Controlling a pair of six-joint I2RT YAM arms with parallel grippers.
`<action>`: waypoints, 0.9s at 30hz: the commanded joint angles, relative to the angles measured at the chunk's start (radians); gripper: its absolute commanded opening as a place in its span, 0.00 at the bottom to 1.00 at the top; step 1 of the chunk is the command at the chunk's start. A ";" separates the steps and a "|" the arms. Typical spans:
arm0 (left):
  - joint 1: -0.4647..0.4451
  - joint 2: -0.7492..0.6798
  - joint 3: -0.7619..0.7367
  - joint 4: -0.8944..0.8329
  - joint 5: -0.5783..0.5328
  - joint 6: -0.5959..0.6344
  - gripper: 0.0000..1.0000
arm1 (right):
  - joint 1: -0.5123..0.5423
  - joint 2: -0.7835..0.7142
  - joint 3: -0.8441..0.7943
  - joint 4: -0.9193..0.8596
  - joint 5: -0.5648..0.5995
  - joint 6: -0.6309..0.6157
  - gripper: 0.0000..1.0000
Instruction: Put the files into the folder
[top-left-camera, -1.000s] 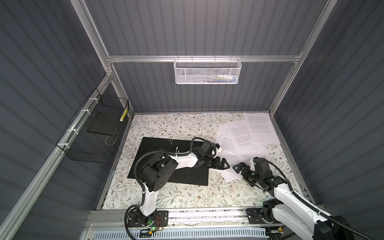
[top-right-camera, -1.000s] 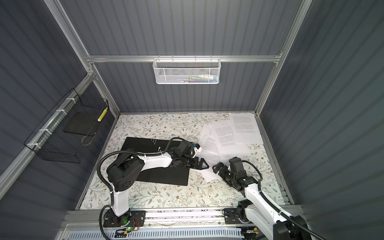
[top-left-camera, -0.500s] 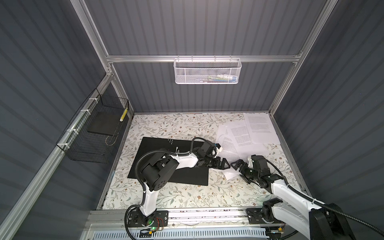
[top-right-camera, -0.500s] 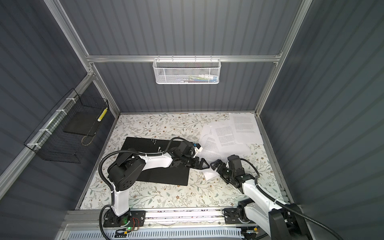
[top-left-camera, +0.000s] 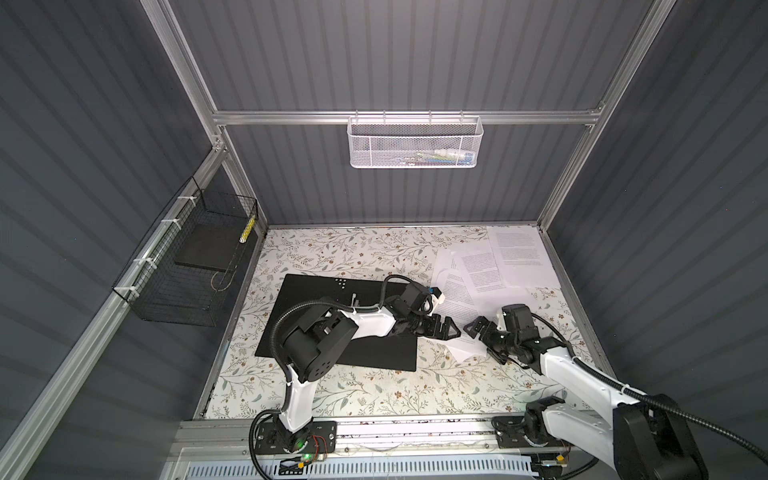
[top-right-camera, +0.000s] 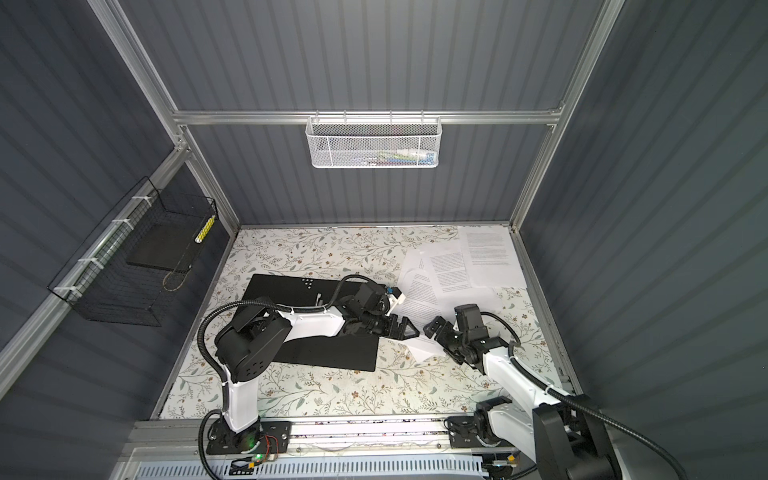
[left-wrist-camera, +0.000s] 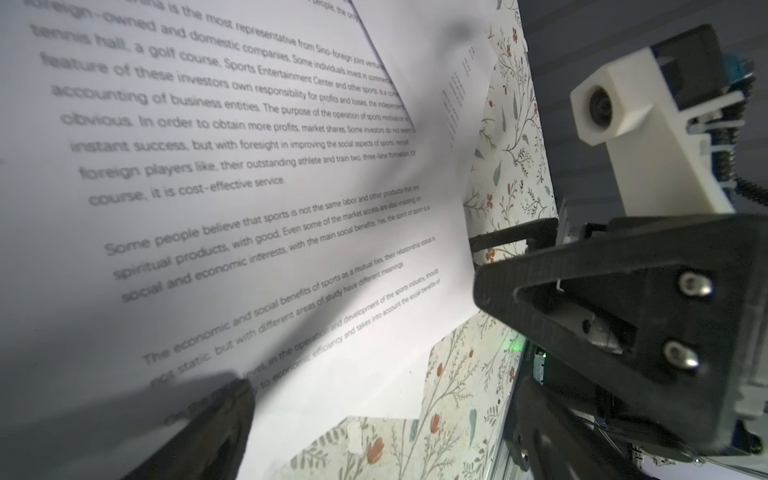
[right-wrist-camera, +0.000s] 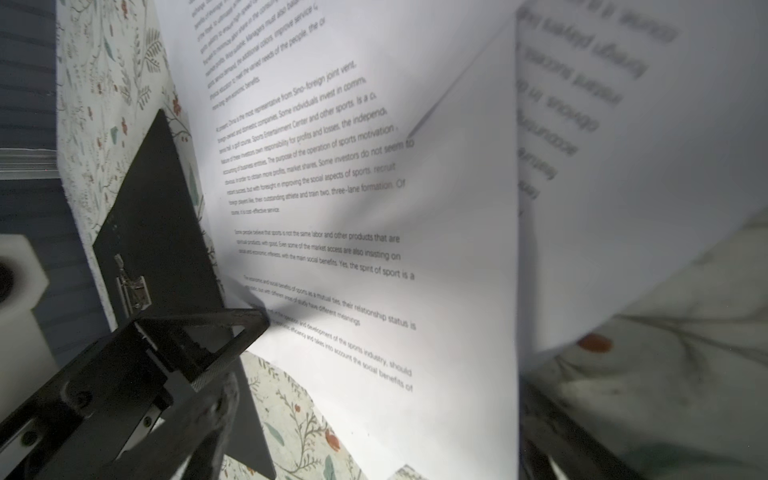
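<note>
Jaws on both arms stand spread wide, w/ nothing pinched. L gripper (top-left-camera: 446, 329) reaches across the folder (top-left-camera: 328, 293) and past its right edge, pointing at the files (top-left-camera: 488, 270). In the right wrist view one L fingertip (right-wrist-camera: 251, 322) touches the near sheet at its edge. R gripper (top-left-camera: 482, 338) faces it from the opposite side, low over the near corner of that same sheet. A small gap separates the two grippers in both top views (top-right-camera: 405, 328) (top-right-camera: 440, 340).

Folder lies unfolded flat on the table (top-left-camera: 353, 386), left of centre, black inside up, partly under the L arm. A small metal clip (right-wrist-camera: 133, 286) sits on its inside. Files are several white sheets of black text, fanned and overlapping over the right half of the table. The farthest sheet (top-left-camera: 515, 253) is in the far right corner. The nearest sheet (top-left-camera: 457, 316) runs toward the middle, just beside the folder's right edge; can't tell whether it overlaps it.

In the left wrist view the near sheet (left-wrist-camera: 249, 187) fills most of the frame, text legible, floral table showing past its corner. In the right wrist view another sheet (right-wrist-camera: 623, 166) curls up close to the lens, blurred; can't tell what lifts it.
</note>
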 joint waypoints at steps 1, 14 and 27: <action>-0.006 0.072 -0.066 -0.160 -0.048 0.009 1.00 | -0.007 0.060 0.058 -0.116 0.031 -0.077 0.96; -0.007 0.098 -0.081 -0.129 -0.036 0.011 1.00 | -0.007 0.134 0.111 -0.063 -0.065 -0.034 0.93; -0.006 0.083 -0.103 -0.121 -0.039 0.026 1.00 | -0.044 0.143 0.095 0.098 -0.092 -0.125 0.99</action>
